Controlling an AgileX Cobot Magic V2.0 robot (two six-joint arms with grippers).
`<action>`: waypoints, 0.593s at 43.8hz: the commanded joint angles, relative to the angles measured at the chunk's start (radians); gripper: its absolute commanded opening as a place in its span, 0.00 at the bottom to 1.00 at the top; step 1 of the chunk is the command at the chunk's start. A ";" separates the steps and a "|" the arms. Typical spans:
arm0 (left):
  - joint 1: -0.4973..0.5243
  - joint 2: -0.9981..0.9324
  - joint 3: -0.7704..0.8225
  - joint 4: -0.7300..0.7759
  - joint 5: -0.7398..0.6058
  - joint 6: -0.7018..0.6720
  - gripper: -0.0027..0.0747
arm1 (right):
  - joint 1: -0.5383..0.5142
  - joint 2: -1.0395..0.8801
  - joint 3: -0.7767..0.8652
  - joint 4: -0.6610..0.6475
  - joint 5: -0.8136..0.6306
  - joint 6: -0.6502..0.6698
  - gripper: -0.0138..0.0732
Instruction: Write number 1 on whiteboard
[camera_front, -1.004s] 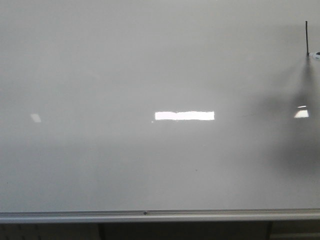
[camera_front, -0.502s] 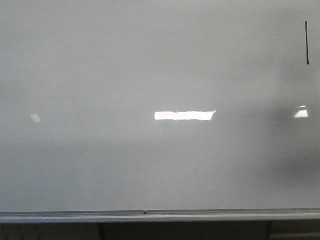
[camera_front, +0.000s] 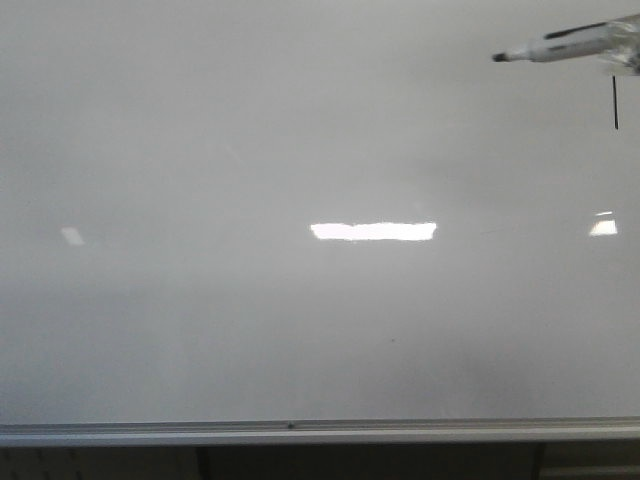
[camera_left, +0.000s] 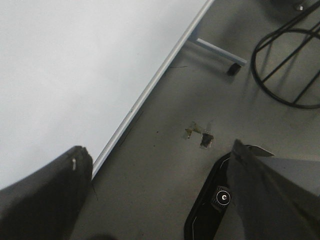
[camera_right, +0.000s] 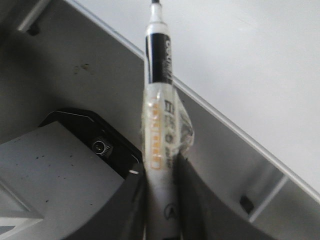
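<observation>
The whiteboard (camera_front: 300, 150) fills the front view, with its silver-grey rim (camera_front: 300, 432) along the lower edge. The number 1 (camera_front: 615, 105) is a thin black vertical stroke at the far right. The white marker pen (camera_front: 560, 45) lies crosswise in front of the stroke's upper end, black tip pointing left. In the right wrist view my right gripper (camera_right: 162, 200) is shut on the marker pen (camera_right: 159, 100), tip toward the whiteboard (camera_right: 250, 60). My left gripper (camera_left: 155, 200) is open and empty over the floor beside the whiteboard's rim (camera_left: 150, 85).
Bright light reflections (camera_front: 372, 231) lie on the board. The left wrist view shows a board leg with a caster (camera_left: 232, 67), a black wire stool base (camera_left: 290, 65) and a black device with a lens (camera_left: 222, 197) at the lower right.
The marker tip was at the stroke's lower end, which then grew longer; the marker left the view, then came back at the top right, lying crosswise above the stroke.
</observation>
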 joint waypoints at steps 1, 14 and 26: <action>-0.078 0.035 -0.066 -0.051 -0.047 0.048 0.74 | 0.058 -0.016 -0.036 0.102 0.093 -0.095 0.17; -0.281 0.212 -0.238 -0.024 -0.075 0.100 0.74 | 0.217 -0.016 -0.034 0.133 0.093 -0.136 0.17; -0.381 0.376 -0.389 0.022 -0.069 0.131 0.74 | 0.225 -0.016 -0.034 0.136 0.093 -0.138 0.17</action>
